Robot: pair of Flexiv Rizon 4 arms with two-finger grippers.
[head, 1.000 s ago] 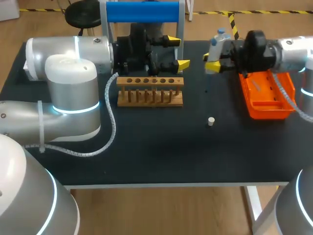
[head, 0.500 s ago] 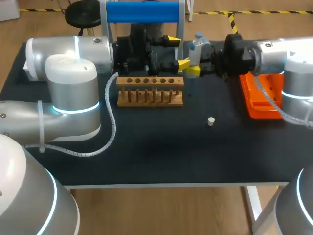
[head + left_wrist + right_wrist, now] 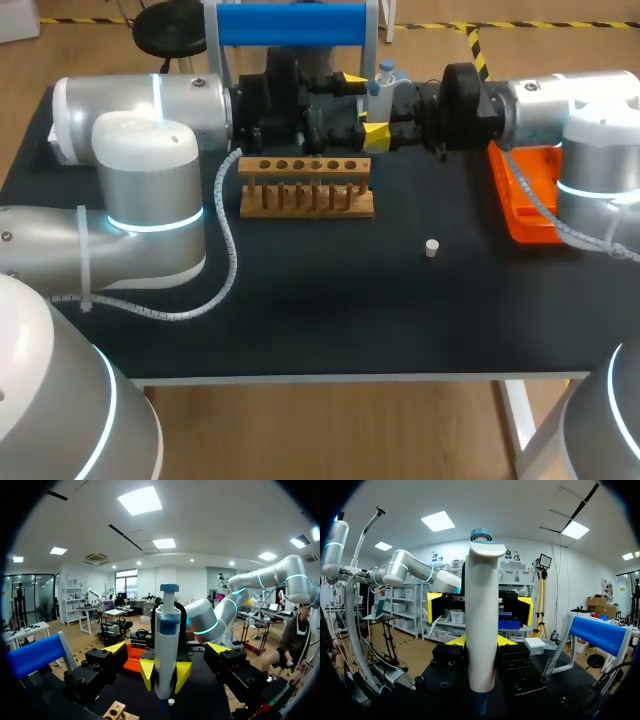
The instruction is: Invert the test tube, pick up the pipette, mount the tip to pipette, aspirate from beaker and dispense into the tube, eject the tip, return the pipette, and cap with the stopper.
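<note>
The right hand (image 3: 165, 671) is clamped on a white pipette (image 3: 383, 82) with a blue cap. It holds the pipette upright just behind the right end of the wooden rack (image 3: 307, 187). The left hand (image 3: 362, 105) hangs behind the same end of the rack with its fingers spread wide and the pipette between them, not gripped by them. A clear test tube stands in the fourth hole from the left, and the other holes along the top of the rack look empty.

The main risk appears to be the crowding behind the rack. The two hands face each other at close quarters, so a small error in approach could knock yellow tip against yellow tip. It could also push the pipette askew in its grip. If the left hand closes before the pipette is centred, it could strike one side of the barrel and twist it out of line.

The pipette's lower end hangs near the rack's back edge. Coming down off line could catch it on the wood and shift the rack across the tabletop (image 3: 330, 310).

Whether the pipette carries liquid cannot be told. If it does, a jolt could shake drops onto the rack.

The small white stopper (image 3: 432, 247) lies loose in front of the rack and to its right, and a low pass by either arm could roll it away. The orange tray (image 3: 525, 200) sits well to the right of the rack, under the right arm.
</note>
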